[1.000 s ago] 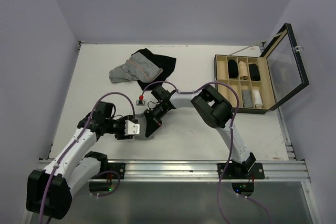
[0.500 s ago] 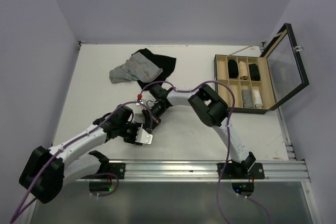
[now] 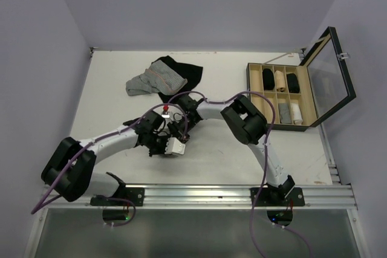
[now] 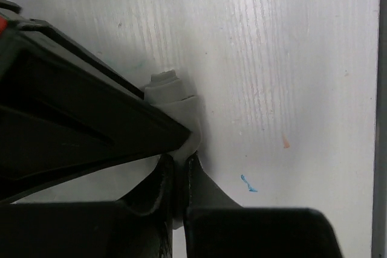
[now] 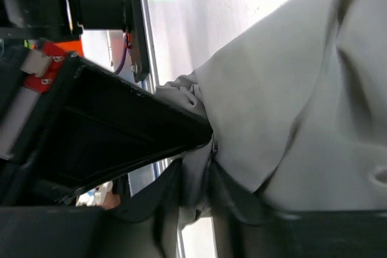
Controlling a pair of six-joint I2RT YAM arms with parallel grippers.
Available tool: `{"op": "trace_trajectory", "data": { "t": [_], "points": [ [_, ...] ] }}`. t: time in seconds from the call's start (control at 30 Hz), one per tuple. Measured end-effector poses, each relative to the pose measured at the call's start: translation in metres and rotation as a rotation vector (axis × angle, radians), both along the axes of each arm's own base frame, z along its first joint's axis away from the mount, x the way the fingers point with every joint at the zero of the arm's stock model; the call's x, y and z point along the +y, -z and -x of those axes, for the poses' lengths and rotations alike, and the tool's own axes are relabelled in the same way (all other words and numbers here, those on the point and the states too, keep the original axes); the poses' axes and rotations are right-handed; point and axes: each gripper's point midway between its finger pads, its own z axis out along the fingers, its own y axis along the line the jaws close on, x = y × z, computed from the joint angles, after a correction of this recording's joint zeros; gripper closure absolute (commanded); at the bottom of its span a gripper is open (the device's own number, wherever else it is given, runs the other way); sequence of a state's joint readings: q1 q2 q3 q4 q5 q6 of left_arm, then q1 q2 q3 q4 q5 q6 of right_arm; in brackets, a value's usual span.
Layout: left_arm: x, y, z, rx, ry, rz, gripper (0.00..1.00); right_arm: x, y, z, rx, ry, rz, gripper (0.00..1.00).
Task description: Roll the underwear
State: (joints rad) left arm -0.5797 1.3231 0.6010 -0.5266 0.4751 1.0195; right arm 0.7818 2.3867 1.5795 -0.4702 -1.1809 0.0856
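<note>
The underwear (image 5: 290, 89) is plain grey cloth; it fills the right of the right wrist view. My right gripper (image 5: 198, 188) has a fold of it between its fingers, and both fingers touch the cloth. In the left wrist view a small grey bunch of the underwear (image 4: 175, 98) sits on the white table, and my left gripper (image 4: 179, 176) is shut on its thin edge. The two grippers meet tip to tip: the right finger (image 4: 72, 119) crosses the left wrist view. From above, the left gripper (image 3: 171, 143) and right gripper (image 3: 179, 130) cover the cloth.
A grey pinstriped garment (image 3: 150, 81) lies on a black garment (image 3: 186, 74) at the back of the table. An open wooden box (image 3: 281, 96) with rolled items in its compartments stands at the right, its lid (image 3: 331, 70) raised. The metal rail (image 3: 199, 194) runs along the near edge.
My left arm has moved a little closer to the right gripper, and its jaws have closed on the cloth. The right gripper has stayed roughly in place.
</note>
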Motion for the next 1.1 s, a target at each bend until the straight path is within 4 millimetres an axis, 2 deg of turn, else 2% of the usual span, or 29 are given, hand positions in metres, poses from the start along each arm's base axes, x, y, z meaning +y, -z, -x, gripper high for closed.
{"op": "trace_trajectory", "data": {
  "t": [0.1, 0.17, 0.37, 0.43, 0.5, 0.57, 0.67, 0.7, 0.73, 0.87, 0.97, 1.1],
  "points": [
    [-0.005, 0.001, -0.002, 0.063, 0.015, 0.007, 1.00, -0.012, -0.007, -0.016, -0.032, 0.047, 0.022, 0.58],
    [-0.005, 0.001, -0.002, 0.106, 0.014, 0.018, 1.00, -0.023, -0.011, -0.038, -0.096, 0.099, 0.044, 0.54],
    [-0.005, 0.000, -0.004, 0.234, -0.012, 0.053, 1.00, -0.066, -0.027, -0.107, -0.249, 0.268, 0.088, 0.53],
    [-0.004, -0.001, -0.006, 0.289, -0.030, 0.065, 1.00, -0.081, -0.038, -0.120, -0.295, 0.317, 0.088, 0.53],
    [-0.003, -0.001, -0.009, 0.365, -0.055, 0.082, 1.00, -0.097, -0.052, -0.124, -0.346, 0.354, 0.094, 0.53],
    [-0.002, -0.001, -0.011, 0.461, -0.091, 0.100, 1.00, -0.105, -0.069, -0.125, -0.420, 0.372, 0.078, 0.50],
    [-0.001, -0.002, -0.014, 0.632, -0.150, 0.126, 0.99, -0.112, -0.105, -0.121, -0.589, 0.377, 0.022, 0.43],
    [-0.001, -0.002, -0.016, 0.688, -0.167, 0.131, 0.99, -0.113, -0.114, -0.119, -0.632, 0.372, 0.006, 0.42],
    [0.000, -0.003, -0.017, 0.745, -0.182, 0.130, 0.99, -0.113, -0.125, -0.117, -0.698, 0.364, -0.018, 0.35],
    [0.000, -0.003, -0.019, 0.914, -0.219, 0.129, 0.98, -0.107, -0.154, -0.099, -0.925, 0.278, -0.083, 0.29],
    [0.001, -0.004, -0.020, 0.968, -0.223, 0.119, 0.97, -0.084, -0.153, -0.076, -1.051, 0.142, -0.115, 0.29],
    [0.001, -0.004, -0.021, 1.019, -0.224, 0.104, 0.97, -0.048, -0.124, -0.036, -1.161, -0.088, -0.123, 0.31]
  ]
}}
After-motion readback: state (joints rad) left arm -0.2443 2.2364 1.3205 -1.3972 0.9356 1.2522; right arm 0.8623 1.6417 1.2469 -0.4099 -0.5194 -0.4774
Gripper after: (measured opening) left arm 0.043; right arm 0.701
